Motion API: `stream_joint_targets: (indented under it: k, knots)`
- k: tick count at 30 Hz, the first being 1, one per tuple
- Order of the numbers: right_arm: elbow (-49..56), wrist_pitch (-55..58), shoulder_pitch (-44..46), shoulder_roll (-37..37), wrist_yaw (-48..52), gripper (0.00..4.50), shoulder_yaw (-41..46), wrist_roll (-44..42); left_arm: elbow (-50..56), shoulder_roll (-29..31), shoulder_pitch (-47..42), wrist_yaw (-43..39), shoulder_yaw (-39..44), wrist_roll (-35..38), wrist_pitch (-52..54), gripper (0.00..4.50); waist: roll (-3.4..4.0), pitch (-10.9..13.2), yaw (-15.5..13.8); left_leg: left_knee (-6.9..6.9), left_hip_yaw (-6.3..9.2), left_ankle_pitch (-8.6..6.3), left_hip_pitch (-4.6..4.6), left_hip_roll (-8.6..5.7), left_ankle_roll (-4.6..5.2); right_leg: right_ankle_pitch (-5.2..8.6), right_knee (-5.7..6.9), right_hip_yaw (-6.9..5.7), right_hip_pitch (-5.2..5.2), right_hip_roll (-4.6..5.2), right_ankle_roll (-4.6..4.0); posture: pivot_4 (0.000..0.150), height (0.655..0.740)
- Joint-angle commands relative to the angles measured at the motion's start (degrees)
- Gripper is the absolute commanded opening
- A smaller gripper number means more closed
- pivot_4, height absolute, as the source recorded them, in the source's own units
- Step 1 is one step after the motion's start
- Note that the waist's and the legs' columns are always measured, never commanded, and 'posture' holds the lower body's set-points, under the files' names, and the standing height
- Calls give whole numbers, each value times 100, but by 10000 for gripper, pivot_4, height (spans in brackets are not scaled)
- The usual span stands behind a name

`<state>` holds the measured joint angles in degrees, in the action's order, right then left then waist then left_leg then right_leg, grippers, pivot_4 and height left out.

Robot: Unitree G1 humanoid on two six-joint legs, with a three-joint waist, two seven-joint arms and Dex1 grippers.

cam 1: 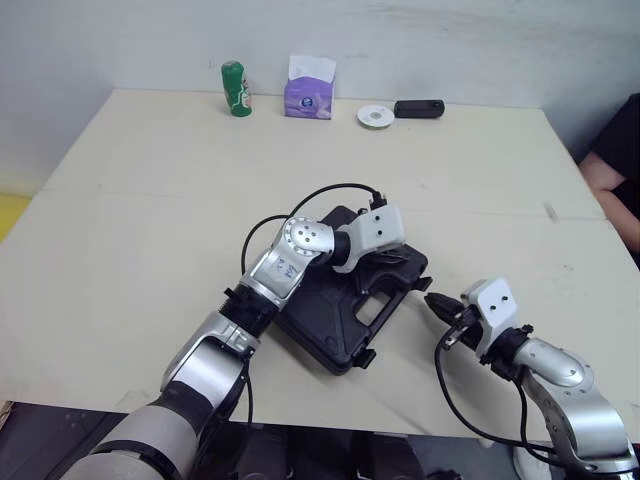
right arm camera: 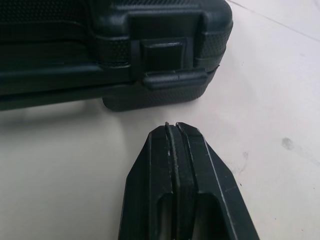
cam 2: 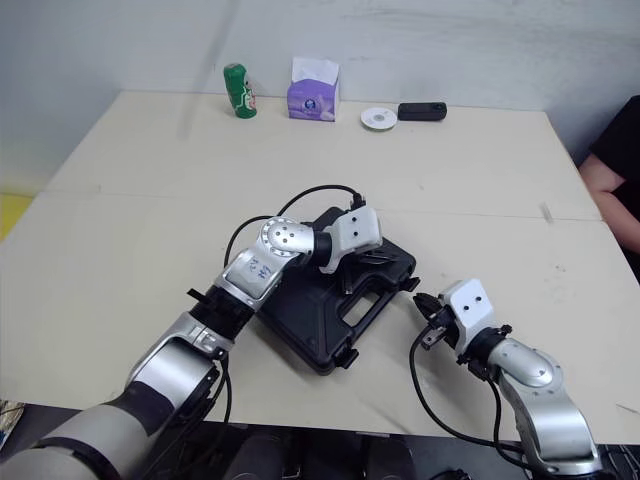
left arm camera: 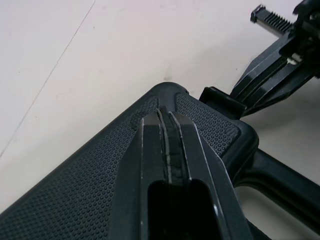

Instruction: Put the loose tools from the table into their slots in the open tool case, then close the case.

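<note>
Pale tabletop (cam 1: 150,200) is carrying the tool case (cam 1: 330,330), lid (left arm camera: 100,175) down. Left gripper (left arm camera: 167,116), closed and empty, is resting on the lid; right gripper (right arm camera: 172,129), likewise closed and empty, should be pushing the latch (right arm camera: 167,60) squarely.

A wide cream table (cam 1: 150,200) spans the frame under soft, even light. A pale wall (cam 1: 450,40) runs across the top, and yellow floor (cam 1: 10,215) shows at the left edge.

Soft, even light from overhead kept the pale table (cam 1: 130,200) bright; faint, diffuse shadows hugged the edges of the black tool case (cam 1: 322,335).
</note>
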<state>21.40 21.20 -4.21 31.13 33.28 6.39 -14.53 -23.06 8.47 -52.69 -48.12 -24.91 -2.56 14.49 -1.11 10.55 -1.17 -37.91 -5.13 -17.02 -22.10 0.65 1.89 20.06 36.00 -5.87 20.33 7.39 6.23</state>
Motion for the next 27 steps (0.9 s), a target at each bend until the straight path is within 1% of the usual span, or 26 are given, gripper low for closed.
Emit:
stream_joint_targets:
  k: [1,9,14,27]
  knots:
    - [-26,-105,151,83,22,932,10,60,-263,51,433,-187,-424,-302,422,0,1,-10,-2,0,0,-1,0,0,0,0,-1,2,-1,0,0,1500,7400]
    - [-35,-65,413,112,111,932,-32,60,-217,2,522,-248,-397,-261,613,0,1,-24,-16,0,5,-6,-1,1,2,0,-8,1,-7,1,0,1500,7400]
    - [33,48,642,236,264,932,-25,3,22,130,440,-302,-451,-350,640,0,2,-28,4,0,6,-7,-1,1,4,0,-10,1,-8,1,0,1500,7400]
    - [217,521,1058,366,540,932,-138,-201,86,194,422,-325,-441,-437,648,0,3,-28,68,0,6,-7,0,3,4,0,-8,1,-8,0,-1,1500,7400]
